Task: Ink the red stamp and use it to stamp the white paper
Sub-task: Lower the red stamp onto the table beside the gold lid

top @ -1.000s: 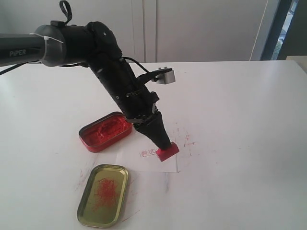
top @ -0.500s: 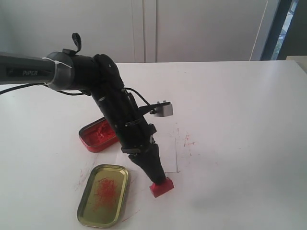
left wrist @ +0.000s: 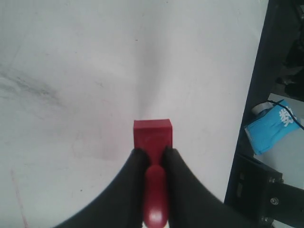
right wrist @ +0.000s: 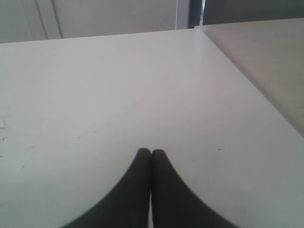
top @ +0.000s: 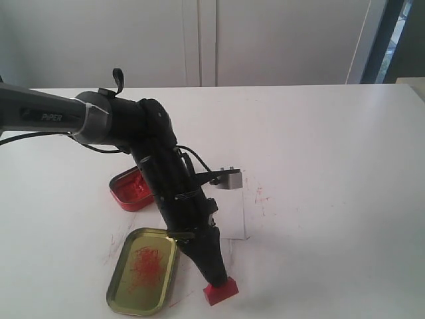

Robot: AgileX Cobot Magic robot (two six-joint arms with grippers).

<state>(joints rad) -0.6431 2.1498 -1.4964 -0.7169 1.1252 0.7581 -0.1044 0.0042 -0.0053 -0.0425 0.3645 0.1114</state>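
left wrist view: left gripper point(left wrist: 153, 153) clamps red stamp point(left wrist: 152, 133); right gripper point(right wrist: 151, 152) closed.

table point(top: 332, 166) | on it: ink tin point(top: 126, 193) | gold lid point(top: 143, 269) | white paper point(top: 232, 216)

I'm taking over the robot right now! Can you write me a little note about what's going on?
Left gripper: shut on the red stamp, which is off the white paper, at the bare table beside the gold lid.
Right gripper: shut, empty, over bare table.
Red ink tin: open, next to the paper.
Done: the stamp made its print on the paper and has since moved away.
Left: the left arm hides much of the paper, so check the print, then probably set the stamp down.
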